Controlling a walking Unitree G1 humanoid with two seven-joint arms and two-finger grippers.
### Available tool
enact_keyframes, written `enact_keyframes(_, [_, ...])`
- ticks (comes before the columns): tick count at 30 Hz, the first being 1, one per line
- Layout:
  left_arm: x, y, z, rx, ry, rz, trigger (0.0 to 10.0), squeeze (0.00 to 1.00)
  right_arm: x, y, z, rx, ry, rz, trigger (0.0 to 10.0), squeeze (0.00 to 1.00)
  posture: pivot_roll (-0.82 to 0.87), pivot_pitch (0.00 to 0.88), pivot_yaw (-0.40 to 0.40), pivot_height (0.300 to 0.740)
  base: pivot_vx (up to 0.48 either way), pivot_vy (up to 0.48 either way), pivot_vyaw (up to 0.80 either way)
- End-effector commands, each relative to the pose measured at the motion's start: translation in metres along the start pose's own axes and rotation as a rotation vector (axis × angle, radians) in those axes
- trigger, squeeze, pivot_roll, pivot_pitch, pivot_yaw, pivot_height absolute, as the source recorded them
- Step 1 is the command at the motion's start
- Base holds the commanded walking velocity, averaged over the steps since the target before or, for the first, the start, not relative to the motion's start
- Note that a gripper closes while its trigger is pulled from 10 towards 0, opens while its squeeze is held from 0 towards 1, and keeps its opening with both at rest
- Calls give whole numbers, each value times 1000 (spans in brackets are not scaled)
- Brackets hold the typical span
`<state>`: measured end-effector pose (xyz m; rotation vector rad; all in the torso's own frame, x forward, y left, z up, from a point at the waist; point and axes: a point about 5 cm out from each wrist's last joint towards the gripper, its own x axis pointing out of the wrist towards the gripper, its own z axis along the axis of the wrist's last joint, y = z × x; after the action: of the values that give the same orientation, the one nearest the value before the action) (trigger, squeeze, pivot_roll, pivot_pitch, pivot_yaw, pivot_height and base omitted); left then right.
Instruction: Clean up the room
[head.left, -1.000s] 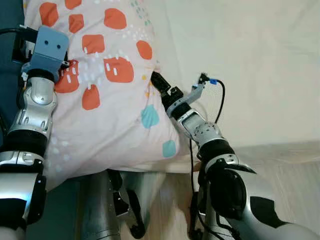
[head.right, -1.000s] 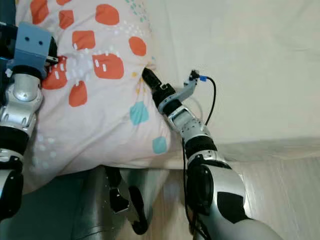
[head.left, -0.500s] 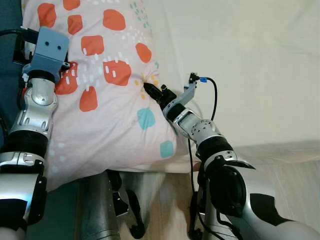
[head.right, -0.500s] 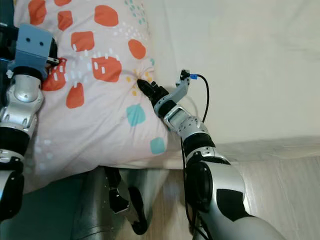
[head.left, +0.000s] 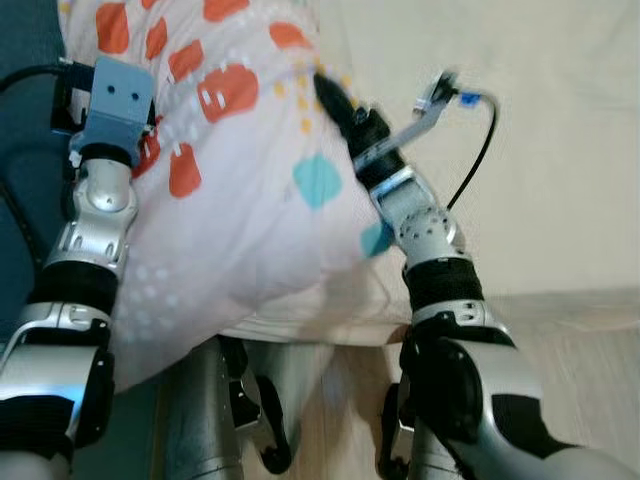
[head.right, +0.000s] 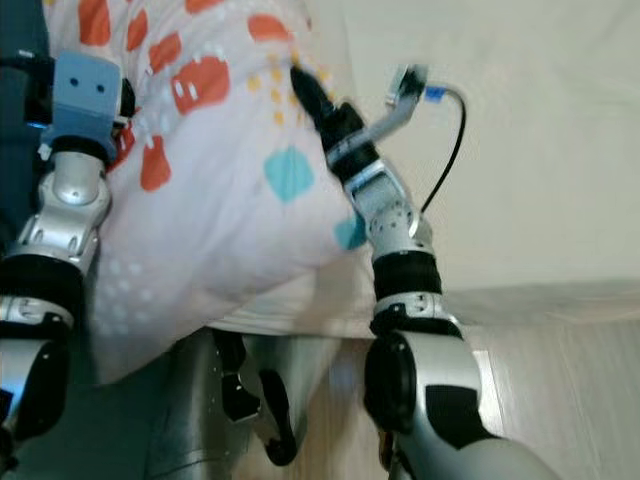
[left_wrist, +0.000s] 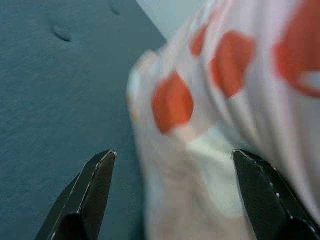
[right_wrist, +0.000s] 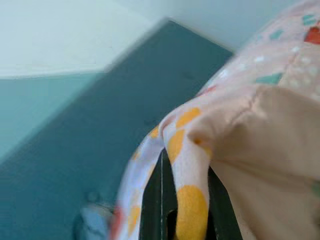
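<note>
The right gripper (head.right: 303, 85) is pinching a fold of the one pale pink pillow with orange, teal and yellow patches (head.left: 230, 180), fingers clamped tight on the fabric at about 12 o'clock. The left gripper (left_wrist: 175, 195) is sitting spread wide around the pillow's edge at 10 o'clock, next to the dark teal headboard (left_wrist: 55, 80). Both silver arms are reaching up and forward, with the pillow between them over the cream bedsheet (head.left: 540, 190).
</note>
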<state>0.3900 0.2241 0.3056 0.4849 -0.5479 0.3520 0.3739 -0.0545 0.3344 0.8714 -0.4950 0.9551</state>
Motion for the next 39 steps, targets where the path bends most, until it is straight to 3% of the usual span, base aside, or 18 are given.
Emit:
enact_keyframes(1, [-7, -10, -10, 2, 48, -32, 10000, 0, 16, 29, -6, -8, -23, 119, 0, 0, -5, 501, 110, 540, 0, 0, 0])
enact_keyframes(3, [-7, -14, -9, -7, 47, -35, 10000, 0, 15, 32, -22, -35, 32, 114, 0, 0, -6, 501, 110, 540, 0, 0, 0])
enact_keyframes(4, [-6, -18, -6, -18, 43, -41, 10000, 0, 12, 32, -48, -55, 118, 85, 0, 0, -8, 500, 108, 540, 0, 0, 0])
enact_keyframes(7, [-6, -19, -5, -22, 42, -44, 10000, 0, 8, 29, -61, -48, 156, 54, 0, 0, -8, 500, 108, 540, 0, 0, 0])
enact_keyframes(10, [-7, -21, -4, -24, 36, -52, 10000, 0, -17, 6, -103, -76, 330, -131, 0, 0, -6, 501, 107, 540, 0, 0, 0])
enact_keyframes(11, [-7, -20, -4, -19, 33, -52, 10000, 0, -29, -4, -116, -104, 396, -204, 2863, 0, -6, 501, 107, 540, 0, 0, 0])
enact_keyframes(12, [-7, -20, -4, -19, 33, -52, 10000, 0, -29, -4, -116, -104, 396, -204, 2863, 0, -6, 501, 107, 540, 0, 0, 0])
enact_keyframes(13, [-7, -19, -5, -15, 31, -51, 10000, 0, -39, -10, -125, -139, 454, -248, 8314, 0, -2, 502, 103, 540, 0, 0, 0])
enact_keyframes(14, [-7, -17, -5, -11, 30, -50, 10000, 0, -49, -16, -131, -174, 502, -302, 10000, 0, 0, 503, 102, 540, 0, 0, 0])
enact_keyframes(16, [-7, -15, -6, -7, 29, -47, 10000, 0, -58, -23, -135, -173, 520, -368, 10000, 0, 0, 503, 102, 540, 0, 0, 0])
enact_keyframes(17, [-7, -13, -7, -2, 30, -44, 10000, 0, -69, -31, -140, -174, 539, -437, 10000, 149, -2, 502, 98, 540, 0, 0, 0])
enact_keyframes(19, [-8, -13, -7, -1, 30, -44, 10000, 0, -73, -33, -142, -180, 551, -449, 10000, 149, -2, 502, 98, 540, 0, 0, 0])
enact_keyframes(20, [-7, -11, -7, 1, 29, -41, 10000, 0, -78, -34, -144, -176, 563, -460, 10000, 1000, -1, 500, 96, 540, 0, 0, 0])
enact_keyframes(25, [-5, -5, -7, 8, 27, -26, 10000, 0, -82, -37, -143, -149, 554, -480, 10000, 1000, -7, 489, 90, 540, 0, 0, 0])
enact_keyframes(30, [5, 19, -12, -51, 86, 36, 10000, 0, -92, -57, -102, -236, 529, -544, 10000, 1000, -29, 444, 74, 540, 0, 0, 0])
enact_keyframes(35, [7, 25, -14, -88, 115, 45, 10000, 0, -98, -63, -91, -275, 529, -579, 10000, 1000, -38, 425, 69, 540, 0, 0, 0])
enact_keyframes(36, [10, 36, -17, -163, 154, 54, 10000, 0, -109, -71, -72, -332, 522, -630, 10000, 1000, -46, 413, 66, 540, 0, 0, 0])
enact_keyframes(39, [15, 52, -16, -192, 156, 48, 10000, 0, -119, -76, -53, -385, 506, -676, 10000, 1000, -54, 383, 61, 540, 0, 0, 0])
